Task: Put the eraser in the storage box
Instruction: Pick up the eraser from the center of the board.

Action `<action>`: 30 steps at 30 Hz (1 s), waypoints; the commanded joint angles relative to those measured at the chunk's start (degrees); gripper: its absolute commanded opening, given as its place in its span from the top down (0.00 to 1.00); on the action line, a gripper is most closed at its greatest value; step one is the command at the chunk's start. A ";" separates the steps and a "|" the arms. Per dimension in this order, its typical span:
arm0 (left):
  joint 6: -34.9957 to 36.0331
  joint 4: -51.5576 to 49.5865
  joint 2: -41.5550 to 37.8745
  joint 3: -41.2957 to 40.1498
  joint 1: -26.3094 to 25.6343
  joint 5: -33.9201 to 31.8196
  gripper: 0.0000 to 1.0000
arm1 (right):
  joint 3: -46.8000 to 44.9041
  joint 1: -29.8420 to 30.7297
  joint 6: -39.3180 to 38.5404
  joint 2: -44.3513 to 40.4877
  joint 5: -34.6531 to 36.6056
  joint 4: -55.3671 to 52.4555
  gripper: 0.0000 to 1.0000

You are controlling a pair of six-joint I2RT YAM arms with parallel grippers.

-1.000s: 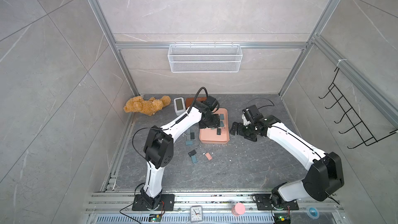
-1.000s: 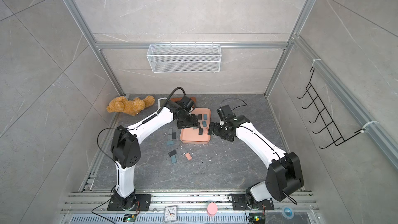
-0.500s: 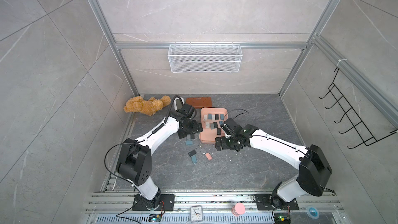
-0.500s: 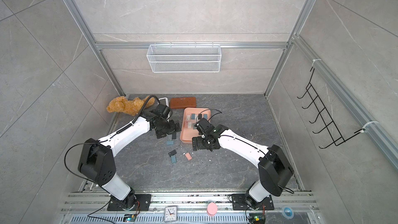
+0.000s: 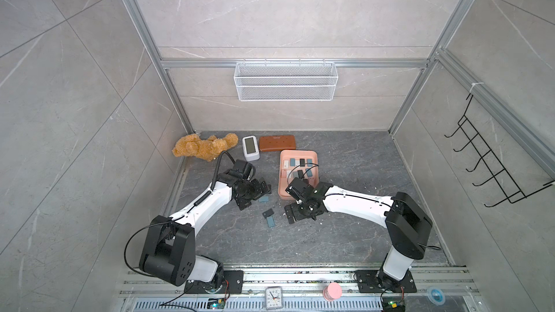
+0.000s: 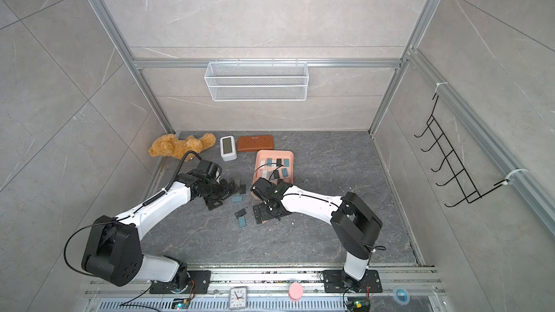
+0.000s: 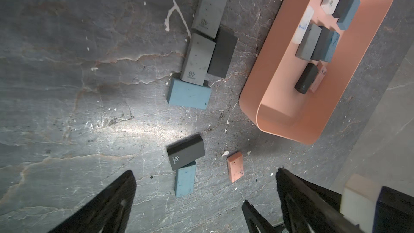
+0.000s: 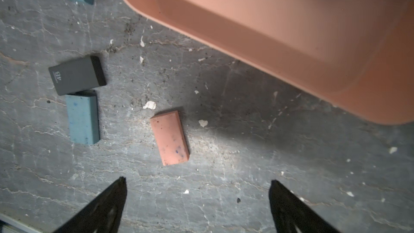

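- Your right fingers (image 8: 105,207) are wide apart, with nothing between them. They hang low over the surface (image 8: 246,175), close to the pink eraser (image 8: 169,138).
- The pink eraser lies flat on the surface, all on its own. It is near the round end of the storage box (image 8: 246,48) but does not touch it.
- Your left fingers (image 7: 107,202) are wide apart too, and hold nothing. They look down at a bunch of erasers (image 7: 197,59) lying beside the box.
- A black eraser (image 8: 76,75) and a blue eraser (image 8: 83,119) touch each other, a little way off from the pink one.
- Other erasers (image 7: 308,41) lie inside the box.
- The pink eraser looks small and light. Rubber is firm and a bit grippy, so it should not slip or break when you squeeze it.
- Take it by its two long sides, at the middle. It sits very low, so the fingers must go right down to the surface.
- White crumbs (image 8: 149,105) lie around it. They should do no harm.
- The box wall is low, so a small lift should clear it. Let go over the bare end of the box.
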 commanded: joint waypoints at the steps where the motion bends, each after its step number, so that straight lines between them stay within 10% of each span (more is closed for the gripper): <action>1: -2.87 3.18 -2.59 -1.92 0.09 2.83 0.01 | 1.53 1.07 -0.87 2.31 1.32 0.36 0.00; 30: -6.73 5.97 -3.40 -5.07 1.32 5.56 0.01 | 5.64 3.83 -2.19 12.58 5.23 0.40 0.66</action>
